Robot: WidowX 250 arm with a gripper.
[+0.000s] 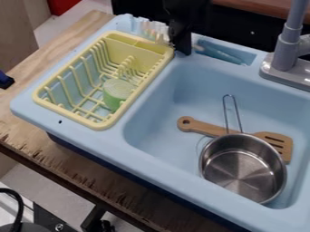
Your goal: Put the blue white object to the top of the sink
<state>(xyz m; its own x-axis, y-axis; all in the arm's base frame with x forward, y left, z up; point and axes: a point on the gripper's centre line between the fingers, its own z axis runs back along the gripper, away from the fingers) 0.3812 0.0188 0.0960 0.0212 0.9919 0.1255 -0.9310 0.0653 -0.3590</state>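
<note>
Yellow rack [100,125] w/ green obj [118,93] nr claw [183,50], can't tell grip; steel pot [242,170] over wooden spatula [200,127] in sink [154,136].

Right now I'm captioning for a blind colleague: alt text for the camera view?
Black gripper at the back edge of a light-blue toy sink; steel pot and wooden spatula in the basin, green cylinder in the yellow rack.
</note>
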